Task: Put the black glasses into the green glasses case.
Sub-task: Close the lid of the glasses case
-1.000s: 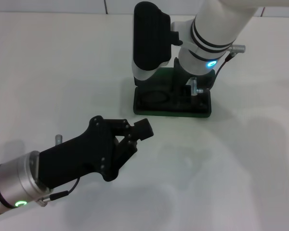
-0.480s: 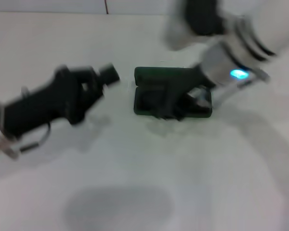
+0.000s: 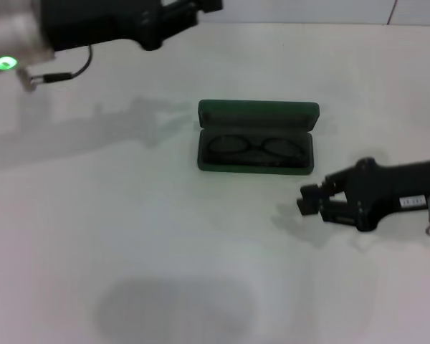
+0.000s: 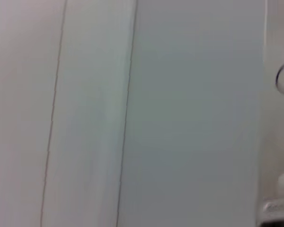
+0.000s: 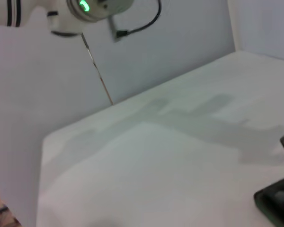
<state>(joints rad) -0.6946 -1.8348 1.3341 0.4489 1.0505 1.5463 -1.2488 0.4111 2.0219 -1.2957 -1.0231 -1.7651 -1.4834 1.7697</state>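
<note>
I see the black glasses point(image 3: 254, 150) lying inside the open green glasses case point(image 3: 258, 115); placement looks done. My right claw point(image 3: 306, 200) hovers nearby above the surface point(image 3: 129, 236), clenched on nothing; the left claw point(image 3: 201, 6) I cannot tell.

Head view: even, soft overhead light, fairly bright. White worktop point(image 3: 129, 236) shows no hard glare. Diffuse grey shadows: broad smear in upper left under left arm, small one beside right tool point(image 3: 309, 203), faint oval patch at lower centre. Whole frame slightly soft; green glasses case point(image 3: 258, 115) interior dark, black glasses point(image 3: 254, 149) low in contrast against it. Left wrist view: heavily blurred, pale grey-green planes only (nothing sharp). Right wrist view: dimmer, soft focus, long blurred shadow band across worktop upper right.
</note>
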